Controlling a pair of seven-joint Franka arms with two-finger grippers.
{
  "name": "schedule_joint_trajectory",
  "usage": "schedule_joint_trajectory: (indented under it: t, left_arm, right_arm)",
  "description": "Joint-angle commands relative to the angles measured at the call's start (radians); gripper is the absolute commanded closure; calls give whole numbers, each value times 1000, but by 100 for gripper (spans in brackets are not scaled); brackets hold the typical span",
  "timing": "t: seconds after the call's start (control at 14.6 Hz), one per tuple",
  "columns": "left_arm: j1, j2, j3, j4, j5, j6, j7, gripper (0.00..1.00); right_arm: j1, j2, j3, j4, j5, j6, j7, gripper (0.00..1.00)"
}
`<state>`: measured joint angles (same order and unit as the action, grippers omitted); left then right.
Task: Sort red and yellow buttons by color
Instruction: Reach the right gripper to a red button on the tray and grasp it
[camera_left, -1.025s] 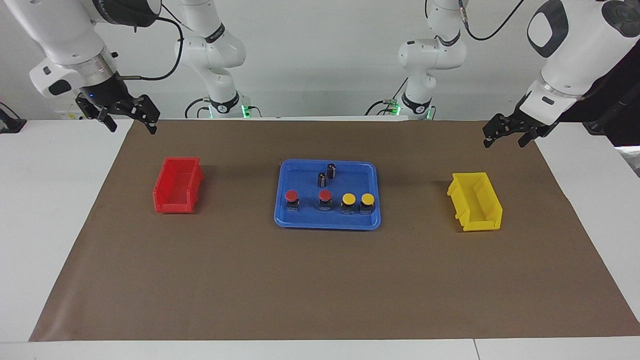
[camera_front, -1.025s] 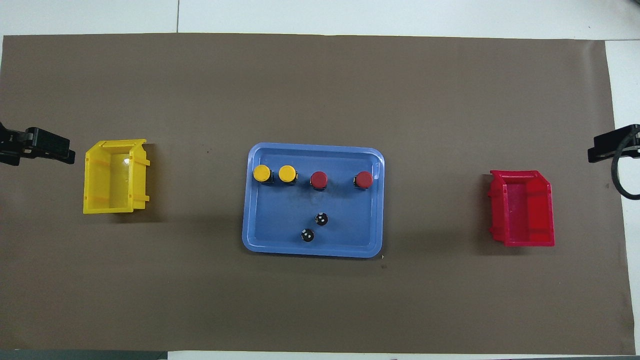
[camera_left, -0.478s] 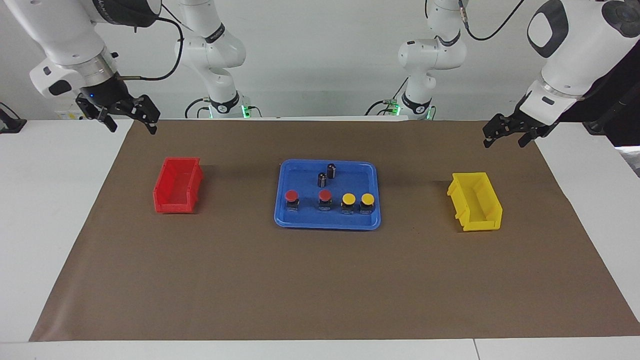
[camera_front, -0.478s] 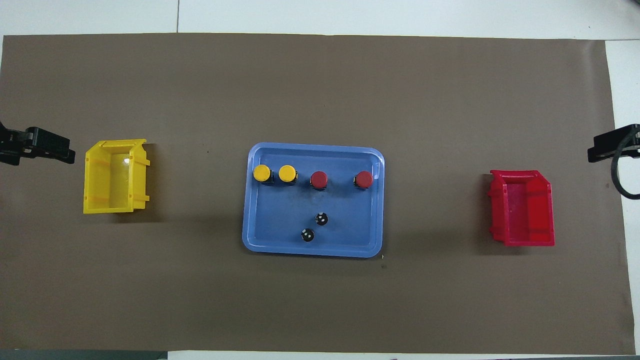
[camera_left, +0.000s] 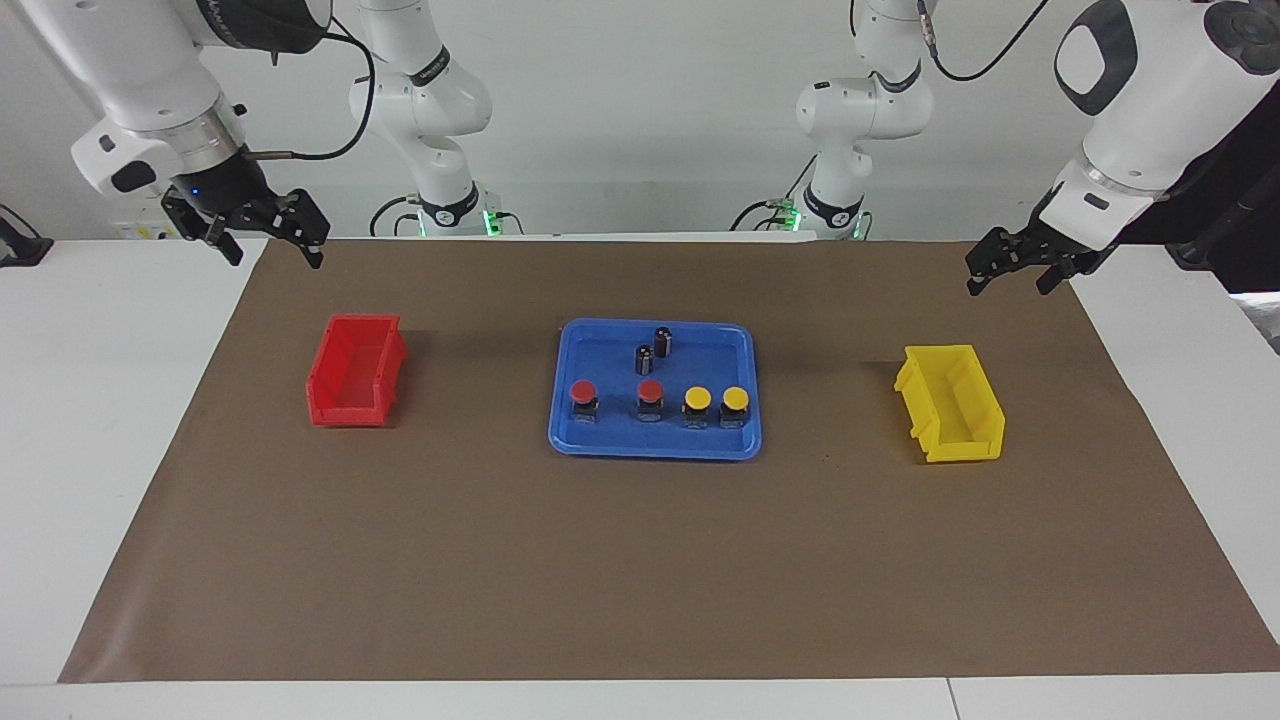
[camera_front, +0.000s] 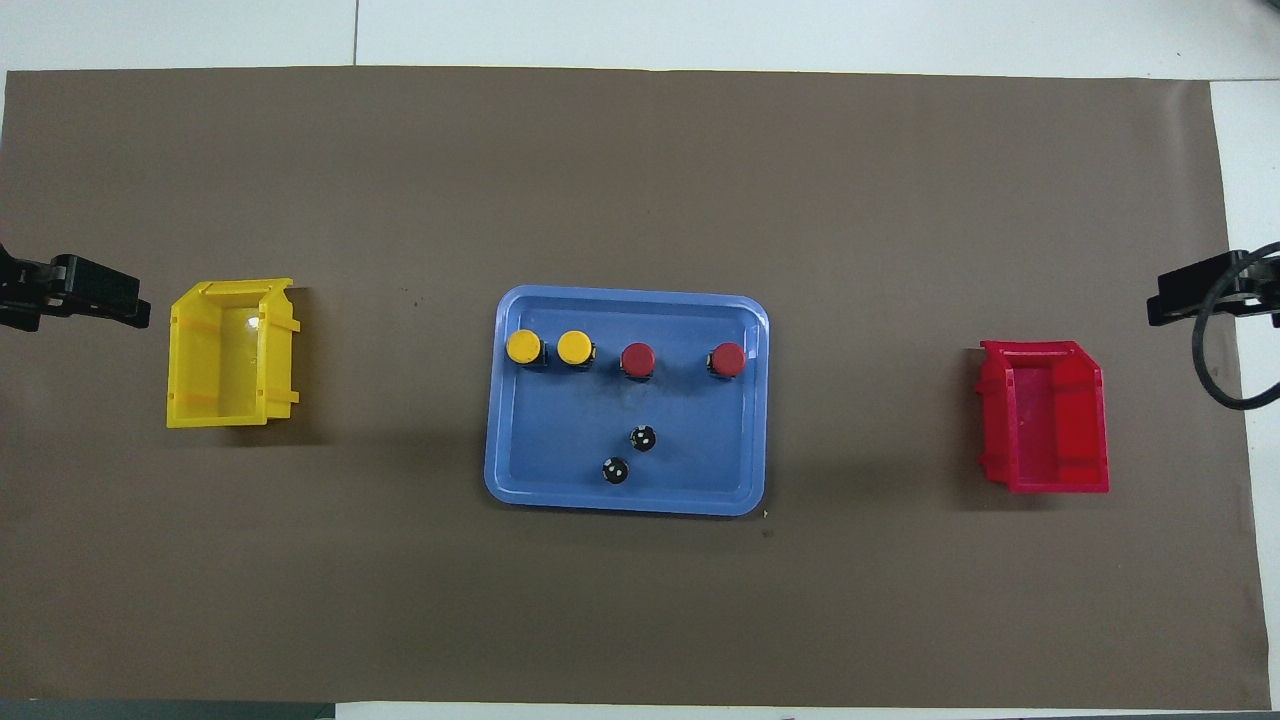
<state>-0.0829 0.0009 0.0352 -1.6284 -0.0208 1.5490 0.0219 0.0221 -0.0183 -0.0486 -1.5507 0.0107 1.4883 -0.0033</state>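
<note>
Nearest the robots, the right gripper (camera_left: 267, 240) hangs with jaws spread and empty over the middle of the brown mat's (camera_left: 640, 560) side edge at the right arm's end; the left gripper (camera_left: 1008, 272), likewise spread and empty, waits over the middle of the side edge at the left arm's end. On the mat's middle sits the blue tray (camera_left: 570, 440); two dark cylinders (camera_left: 652, 350) stand by its nearer edge; the red buttons (camera_left: 616, 392) and yellow buttons (camera_left: 715, 400) line its farther edge. The red bin (camera_left: 352, 385) and yellow bin (camera_left: 950, 402) flank the tray, apart from it. Sorting looks unstarted; the next move calls for a descent onto one cap, avoiding its neighbour.
</note>
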Motion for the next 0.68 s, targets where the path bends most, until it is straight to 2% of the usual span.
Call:
schedule_joint_trajectory:
  t: [0.0, 0.21, 0.41, 0.62]
  left_arm:
    - [12, -9, -5, -4, -13, -24, 4, 0]
    - [12, -9, -5, -4, -13, -17, 3, 0]
    - [11, -9, -5, -5, -13, -15, 6, 0]
    - [8, -10, -5, -16, -13, 8, 3, 0]
  right_arm:
    - [80, 41, 6, 84, 37, 3, 99, 0]
    - [247, 132, 6, 168, 44, 10, 328, 0]
    - [386, 243, 7, 210, 45, 78, 503, 0]
    - [484, 326, 7, 192, 29, 249, 609, 0]
